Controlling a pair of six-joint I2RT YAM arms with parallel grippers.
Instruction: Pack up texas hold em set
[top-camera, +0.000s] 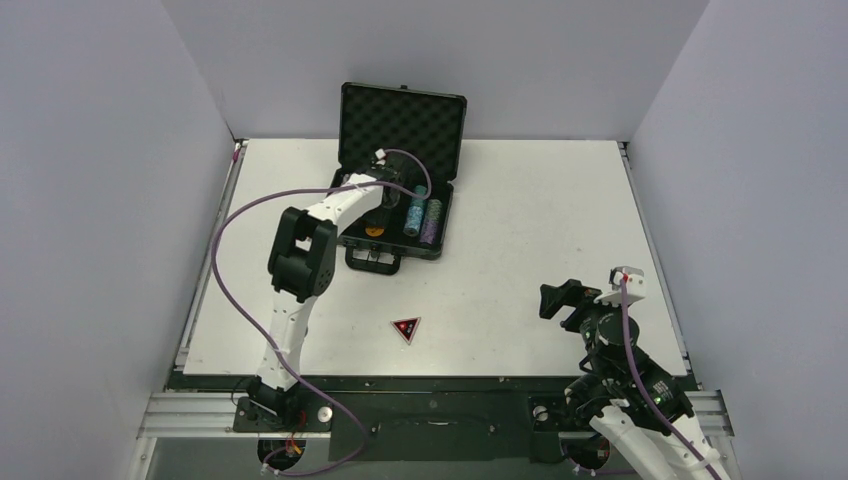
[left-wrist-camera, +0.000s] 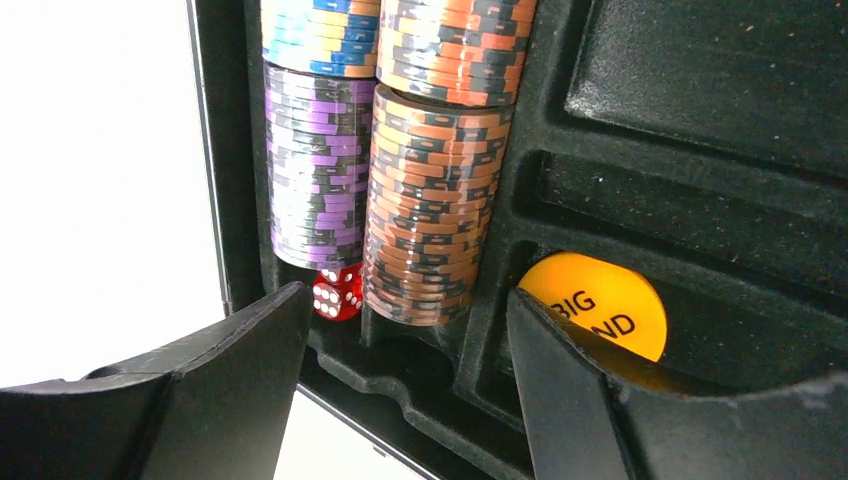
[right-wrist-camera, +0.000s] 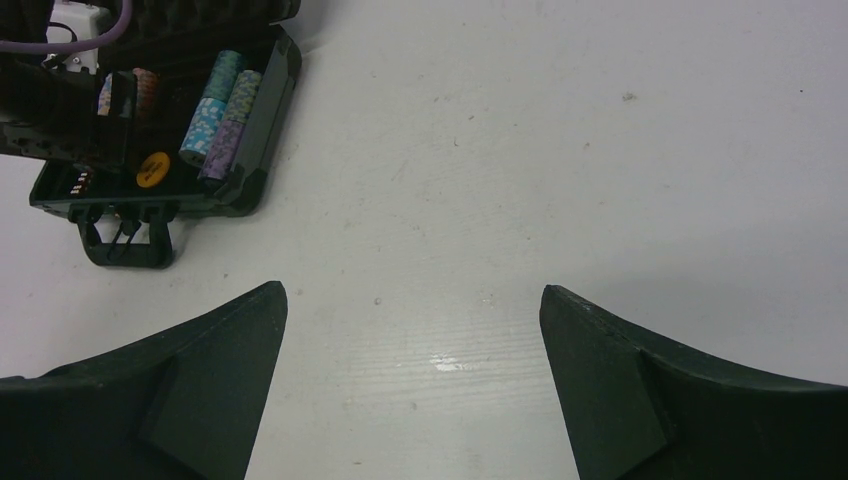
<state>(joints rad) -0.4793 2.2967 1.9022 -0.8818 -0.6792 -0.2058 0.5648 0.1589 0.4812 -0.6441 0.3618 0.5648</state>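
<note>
The black foam-lined briefcase (top-camera: 400, 120) lies open at the back centre of the table, lid upright. My left gripper (left-wrist-camera: 410, 310) hovers inside it, open, with nothing between its fingers. Just ahead of it a purple chip stack (left-wrist-camera: 318, 170) and a brown chip stack (left-wrist-camera: 435, 200) lie in their slots, red dice (left-wrist-camera: 338, 292) at the purple stack's end. A yellow disc (left-wrist-camera: 600, 305) rests in a foam pocket beside the right finger. Teal (top-camera: 413, 217) and purple (top-camera: 432, 220) stacks fill the case's right side. The black-red triangle (top-camera: 406, 329) lies on the table in front. My right gripper (top-camera: 555, 298) stands open, well apart from it.
The case handle (top-camera: 372, 262) sticks out toward the arms. Grey walls close in the white table (top-camera: 540, 230) on three sides. The purple cable (top-camera: 240, 215) of the left arm loops over the table's left part.
</note>
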